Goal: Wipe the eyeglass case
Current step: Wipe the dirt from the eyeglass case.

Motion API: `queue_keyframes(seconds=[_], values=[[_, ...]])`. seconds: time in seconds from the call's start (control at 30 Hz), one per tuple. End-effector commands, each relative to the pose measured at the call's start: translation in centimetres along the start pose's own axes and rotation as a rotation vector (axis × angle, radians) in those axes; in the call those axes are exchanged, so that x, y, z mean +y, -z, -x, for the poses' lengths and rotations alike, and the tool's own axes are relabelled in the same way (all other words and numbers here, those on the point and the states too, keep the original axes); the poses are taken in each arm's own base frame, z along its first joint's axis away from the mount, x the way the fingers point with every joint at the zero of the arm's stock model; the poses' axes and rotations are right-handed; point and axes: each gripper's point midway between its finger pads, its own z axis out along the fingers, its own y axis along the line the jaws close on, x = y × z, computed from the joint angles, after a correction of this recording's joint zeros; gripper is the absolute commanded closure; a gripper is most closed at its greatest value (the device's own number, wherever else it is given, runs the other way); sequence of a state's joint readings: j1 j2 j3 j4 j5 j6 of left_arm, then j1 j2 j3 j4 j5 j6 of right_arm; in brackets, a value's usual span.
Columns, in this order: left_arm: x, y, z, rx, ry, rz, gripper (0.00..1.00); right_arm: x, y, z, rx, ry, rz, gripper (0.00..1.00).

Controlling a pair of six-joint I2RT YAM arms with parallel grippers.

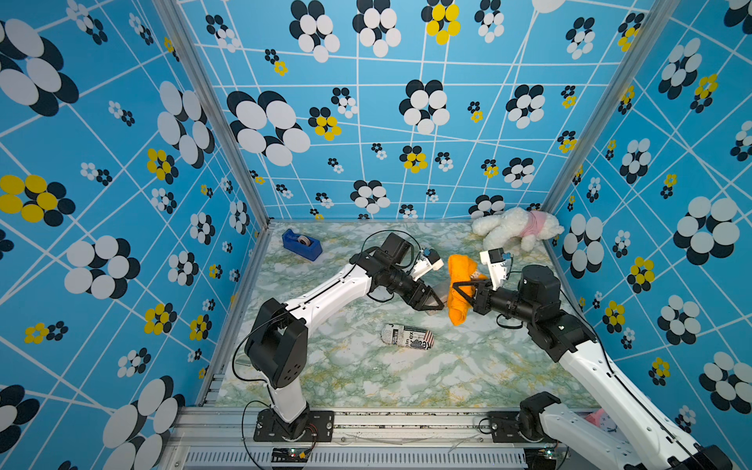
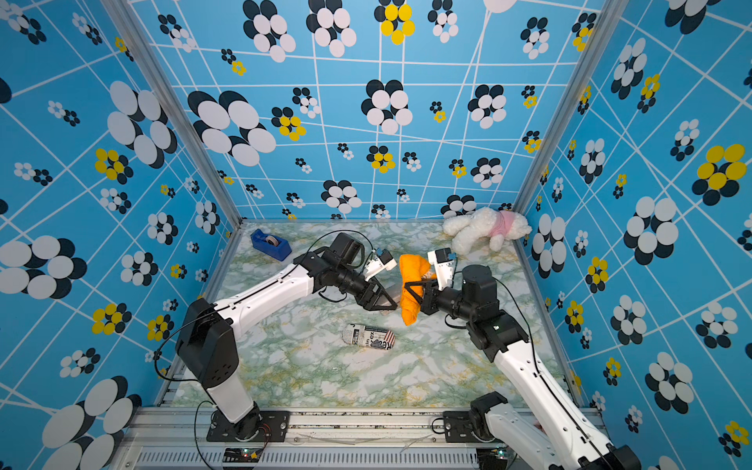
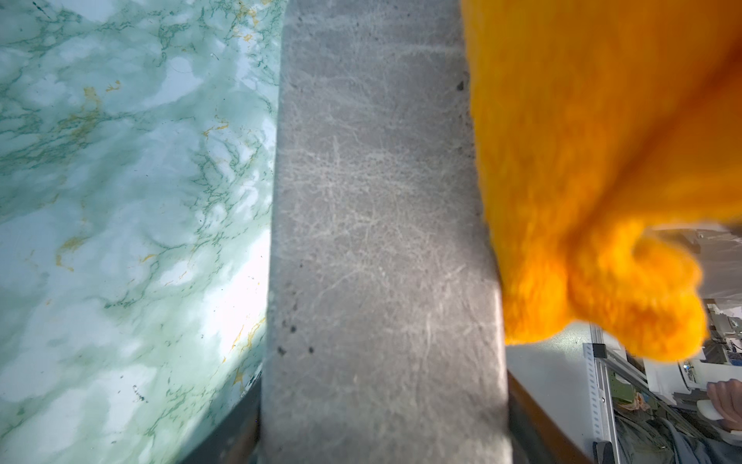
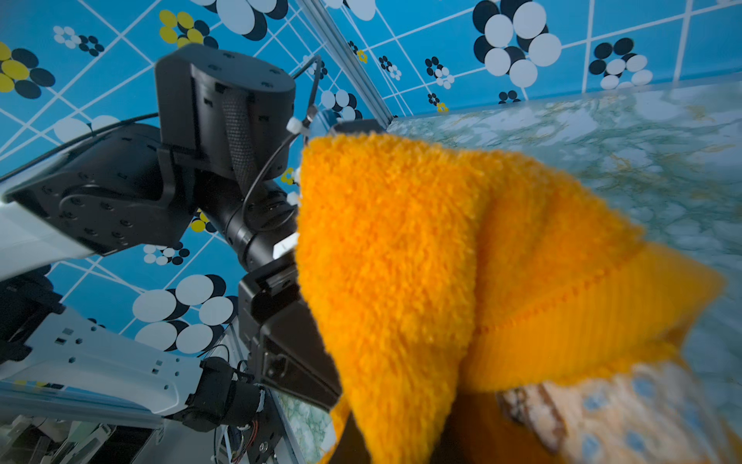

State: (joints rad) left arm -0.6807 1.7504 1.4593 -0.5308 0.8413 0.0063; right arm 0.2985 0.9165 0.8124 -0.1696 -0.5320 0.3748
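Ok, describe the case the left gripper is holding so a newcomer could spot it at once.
Look to the middle of the marble-patterned table. There the left gripper holds a grey eyeglass case next to the orange cloth in the right gripper. Unlike the newsprint-patterned case lying loose nearby, it is plain, scuffed grey.

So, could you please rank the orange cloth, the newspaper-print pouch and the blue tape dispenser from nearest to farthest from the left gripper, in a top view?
1. Orange cloth: just beside the left gripper.
2. Newspaper-print pouch: lying lower down, nearer the robot's side.
3. Blue tape dispenser: back left corner.
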Motion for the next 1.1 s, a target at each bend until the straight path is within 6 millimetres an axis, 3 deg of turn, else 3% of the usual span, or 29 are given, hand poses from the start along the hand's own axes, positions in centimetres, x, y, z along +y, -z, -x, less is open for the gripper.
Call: queue_keyframes(seconds=[0.0, 0.1, 0.27, 0.43, 0.63, 0.73, 0.77, 0.9, 1.07], values=[[-6.7, 1.8, 0.8, -0.047, -0.130, -0.231, 0.71, -5.0, 1.1, 1.2, -0.004, -0.020, -0.212, 1.00], [-6.5, 2.3, 0.4, -0.051, -0.127, -0.215, 0.71, -6.9, 2.2, 2.4, -0.003, -0.030, -0.301, 1.00], [-5.8, 3.0, -0.8, -0.034, -0.148, -0.144, 0.71, -7.7, 3.5, 4.3, -0.006, -0.062, -0.356, 1.00], [-4.5, 3.4, -0.7, -0.046, -0.217, -0.022, 0.71, -6.1, 3.6, 6.5, 0.014, -0.076, -0.320, 1.00], [0.2, 2.6, -0.9, 0.008, -0.537, 0.485, 0.71, -3.1, 2.5, 9.8, 0.037, -0.166, -0.177, 1.00], [2.2, 3.0, -0.5, 0.060, -0.765, 0.753, 0.72, -2.3, 1.4, 9.6, 0.102, -0.191, -0.129, 1.00], [2.6, 3.2, -0.1, 0.068, -0.844, 0.835, 0.72, -1.1, 0.6, 8.9, 0.147, -0.178, -0.107, 1.00], [3.1, 3.5, 1.6, 0.068, -1.120, 1.087, 0.72, -0.5, -1.2, 7.8, 0.246, -0.189, -0.087, 1.00], [2.9, 3.8, 3.4, 0.032, -1.253, 1.252, 0.73, 0.5, -4.0, 6.6, 0.309, -0.196, -0.058, 1.00]])
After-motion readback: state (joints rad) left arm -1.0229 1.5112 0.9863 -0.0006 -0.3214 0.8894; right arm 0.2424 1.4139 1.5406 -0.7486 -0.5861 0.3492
